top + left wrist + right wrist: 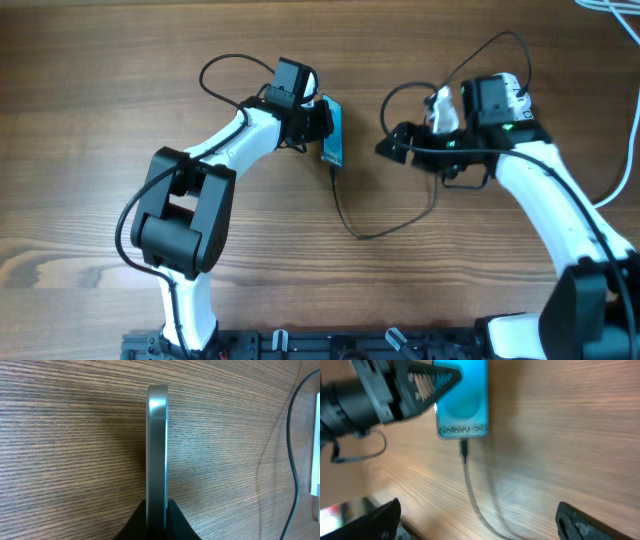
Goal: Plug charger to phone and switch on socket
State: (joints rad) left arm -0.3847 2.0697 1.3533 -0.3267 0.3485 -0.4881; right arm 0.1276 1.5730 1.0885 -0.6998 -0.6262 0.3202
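- L gripper (322, 124) is clamped tight on the phone (333, 132), holding it turned up on edge, mid-table, a bit left of centre.
- L wrist view: fingers (176, 522) pinch both faces of the phone's thin metal side.
- Teal screen w/ "Galaxy S25" strip faces right, twd the R gripper (393, 148).
- The charger (370, 232) has its connector tip in the phone's bottom port. The black cable loops over the wood table (100, 80) twd the near side, then curls back right under the R arm.
- R gripper is spread wide, nothing btwn its jaws. It sits just right of the phone, not touching it.
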